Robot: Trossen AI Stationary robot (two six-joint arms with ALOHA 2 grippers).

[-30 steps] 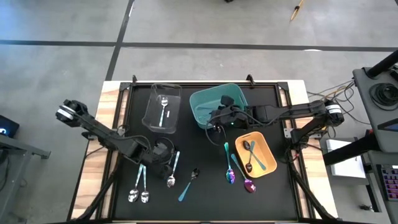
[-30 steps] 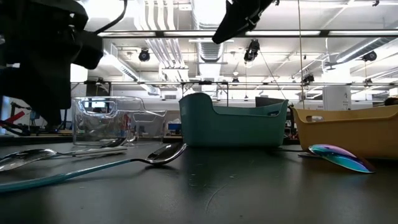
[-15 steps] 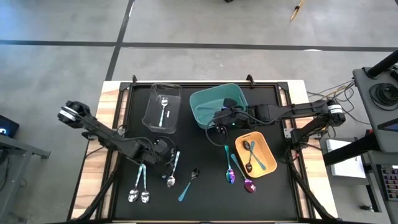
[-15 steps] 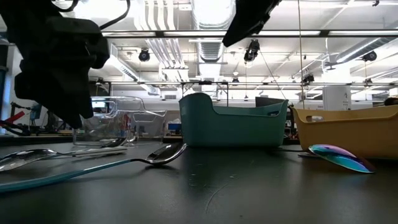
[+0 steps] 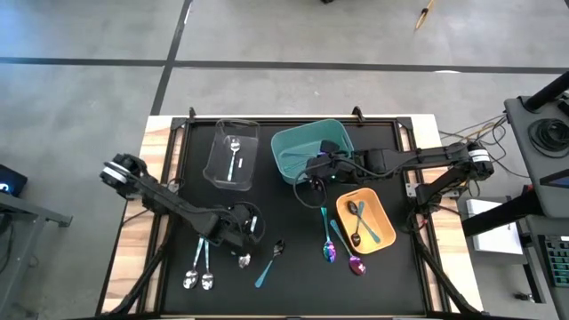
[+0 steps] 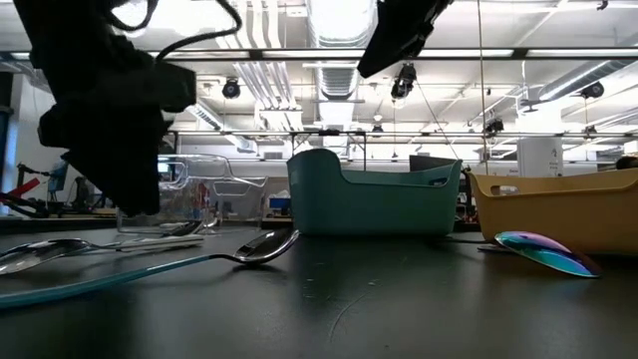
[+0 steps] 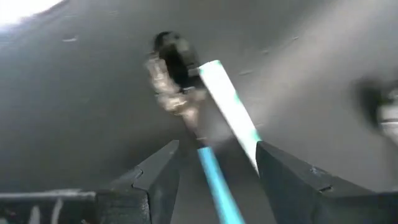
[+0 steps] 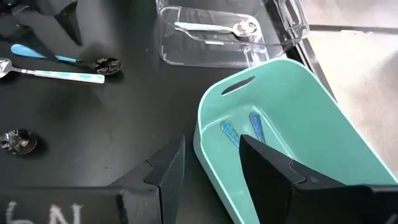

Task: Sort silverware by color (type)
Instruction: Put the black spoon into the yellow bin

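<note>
My left gripper [image 5: 248, 231] [image 7: 216, 163] hangs open, pointing down, just over two spoons lying on the black mat. One has a white and teal handle [image 7: 231, 111]. The other is a dark spoon [image 5: 270, 260] with a plain teal handle [image 7: 212, 178]. That handle runs between the fingers without touching them. Two silver spoons [image 5: 199, 268] lie at the near left, and two iridescent spoons [image 5: 340, 247] at the near right. My right gripper [image 5: 308, 180] [image 8: 212, 163] hovers open above the teal bin [image 5: 311, 149], clear of it.
The clear bin [image 5: 233, 156] at the far left holds one silver spoon. The teal bin [image 8: 292, 118] holds two teal-handled pieces [image 8: 244, 132]. The orange bin [image 5: 366, 217] at the right holds dark spoons. Wooden strips edge the mat on both sides.
My left gripper has moved toward the table's right and near edges and sunk a little, tipping more steeply down over the teal-handled spoons. Its fingers have stayed open. The spoons have not moved.
</note>
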